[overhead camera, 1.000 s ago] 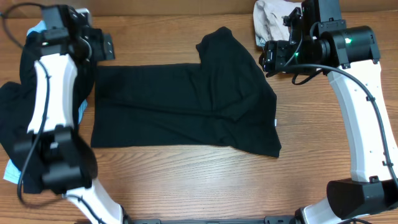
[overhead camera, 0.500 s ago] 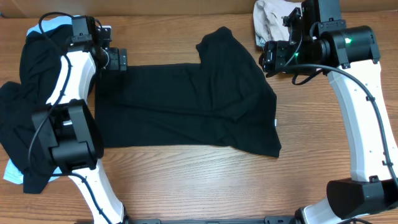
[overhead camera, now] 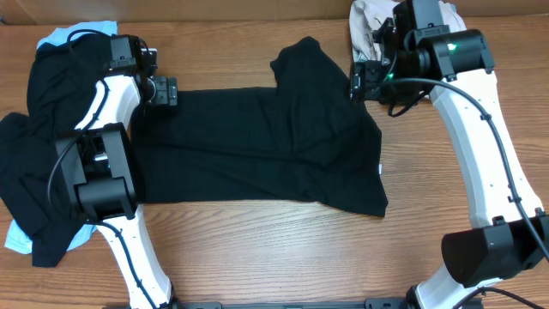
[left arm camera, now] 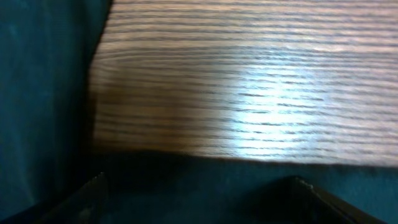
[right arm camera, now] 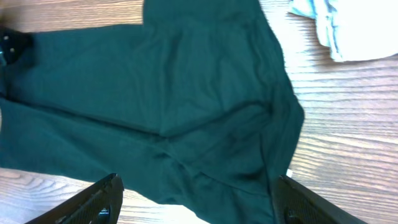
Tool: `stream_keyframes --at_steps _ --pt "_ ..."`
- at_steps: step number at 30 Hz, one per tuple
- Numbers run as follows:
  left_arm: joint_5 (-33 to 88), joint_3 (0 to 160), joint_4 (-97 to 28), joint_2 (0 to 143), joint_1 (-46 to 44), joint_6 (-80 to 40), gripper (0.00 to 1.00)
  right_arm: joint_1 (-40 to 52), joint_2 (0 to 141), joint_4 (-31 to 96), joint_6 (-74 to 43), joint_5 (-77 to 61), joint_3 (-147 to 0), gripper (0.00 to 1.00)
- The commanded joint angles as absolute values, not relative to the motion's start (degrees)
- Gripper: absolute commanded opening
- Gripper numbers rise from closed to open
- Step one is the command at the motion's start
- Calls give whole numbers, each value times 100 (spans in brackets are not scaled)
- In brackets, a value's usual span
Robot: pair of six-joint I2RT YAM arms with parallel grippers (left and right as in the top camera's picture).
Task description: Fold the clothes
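The left gripper (overhead camera: 163, 91) hangs with its jaws spread wide and nothing between them, at the far left corner of the black shirt (overhead camera: 257, 146). Its own camera is blurred: two dark fingertips (left arm camera: 93, 190) at the bottom corners, dark cloth under them, bare wood beyond (whether they touch the cloth cannot be told). The right gripper (overhead camera: 358, 81) is likewise spread and empty, above the shirt's far right sleeve.

The left arm covers part of the heap (overhead camera: 34, 146) of black clothes at the left edge, so the pieces in it cannot be counted. Light blue cloth (overhead camera: 64, 36) peeps out at its far and near ends. The cream garment (overhead camera: 364, 26) at the far right is cut off by the right arm and the frame.

There are two arms, one shirt laid flat with one small white label (overhead camera: 381, 169) at its right edge, one heap and one cream garment.

All lie on a wood-grain table (overhead camera: 257, 257), with a patch of glare in the left wrist view.
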State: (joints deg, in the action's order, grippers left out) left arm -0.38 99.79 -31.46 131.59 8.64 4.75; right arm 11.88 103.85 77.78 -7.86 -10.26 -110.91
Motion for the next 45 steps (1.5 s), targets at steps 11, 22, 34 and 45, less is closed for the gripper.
stream_keyframes --at_steps 11,22,34,45 --pt "-198 10022 -3017 13358 902 215 82 1586 10374 7378 -764 -1079 -11096 80" --pt "-534 10022 -3177 13500 913 102 49 1603 10374 7371 -764 -1076 -11096 80" --pt "-467 10328 -3546 13487 908 -150 63 1603 10374 7288 -764 -1076 -11096 80" --pt "296 10691 -4233 13491 882 -128 84 1603 10374 7288 -764 -1079 -11096 80"
